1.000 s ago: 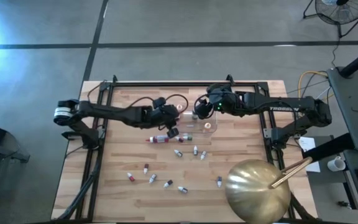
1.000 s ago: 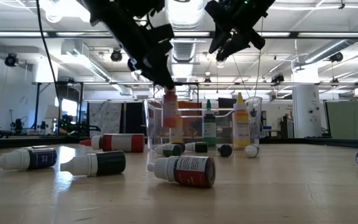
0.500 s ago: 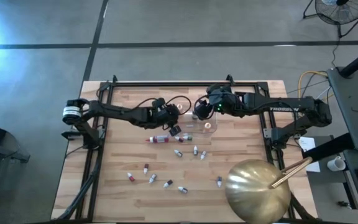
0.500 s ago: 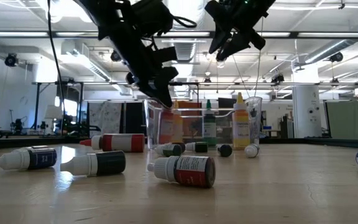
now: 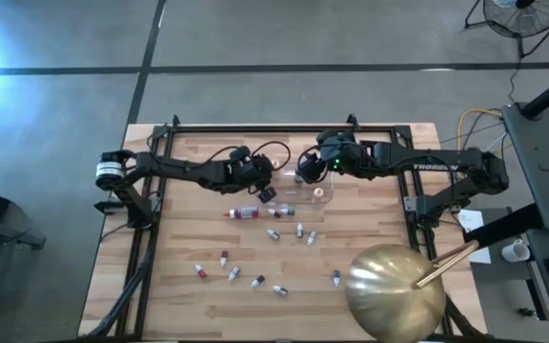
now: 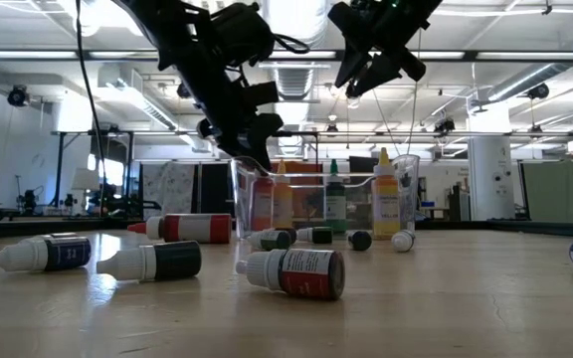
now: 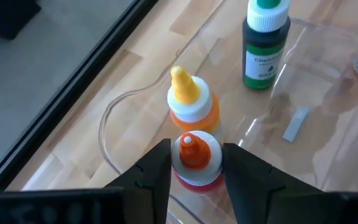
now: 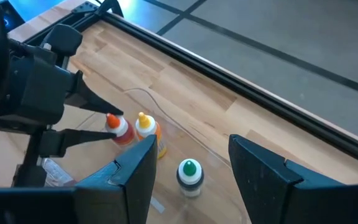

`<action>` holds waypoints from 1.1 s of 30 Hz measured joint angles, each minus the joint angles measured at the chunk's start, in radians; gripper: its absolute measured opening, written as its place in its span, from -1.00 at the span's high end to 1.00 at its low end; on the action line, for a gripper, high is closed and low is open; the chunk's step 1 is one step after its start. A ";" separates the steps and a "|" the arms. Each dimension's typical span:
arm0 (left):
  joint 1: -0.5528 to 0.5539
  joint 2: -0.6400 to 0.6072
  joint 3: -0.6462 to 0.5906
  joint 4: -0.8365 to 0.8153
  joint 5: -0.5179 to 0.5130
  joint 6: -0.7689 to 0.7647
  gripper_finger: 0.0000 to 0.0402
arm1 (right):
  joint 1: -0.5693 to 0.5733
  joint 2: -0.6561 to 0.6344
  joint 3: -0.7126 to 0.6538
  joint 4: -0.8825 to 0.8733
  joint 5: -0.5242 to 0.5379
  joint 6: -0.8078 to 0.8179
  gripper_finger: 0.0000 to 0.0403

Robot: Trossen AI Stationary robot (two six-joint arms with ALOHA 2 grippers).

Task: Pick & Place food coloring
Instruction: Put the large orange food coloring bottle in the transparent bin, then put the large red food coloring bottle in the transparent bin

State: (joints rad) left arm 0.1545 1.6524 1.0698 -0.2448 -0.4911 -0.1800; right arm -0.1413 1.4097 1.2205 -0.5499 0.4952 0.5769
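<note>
Red-capped bottle (image 7: 194,158) stands in the clear tub (image 7: 328,118) between the left claw's (image 7: 194,171) parted fingers.

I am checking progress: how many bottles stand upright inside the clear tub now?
4: red-capped bottle between the left gripper's fingers, yellow-tipped orange bottle beside it, green bottle and a second yellow-tipped bottle farther off.

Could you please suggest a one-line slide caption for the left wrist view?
Left gripper, jaws parted, straddles a red-capped food coloring bottle standing in the clear tub beside yellow-capped and green-capped bottles.
</note>
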 joint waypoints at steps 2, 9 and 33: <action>0.002 0.000 -0.012 0.000 -0.001 0.000 0.42 | 0.000 0.000 0.000 0.000 0.000 0.000 0.05; 0.003 -0.015 -0.052 0.009 -0.014 -0.022 0.41 | 0.000 0.000 -0.002 0.000 0.000 0.000 0.05; -0.022 -0.462 -0.087 -0.309 0.283 0.020 0.40 | 0.000 0.000 -0.028 0.005 0.001 0.007 0.05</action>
State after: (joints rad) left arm 0.1323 1.1901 0.9826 -0.5535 -0.2077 -0.1595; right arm -0.1413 1.4101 1.1930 -0.5449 0.4965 0.5842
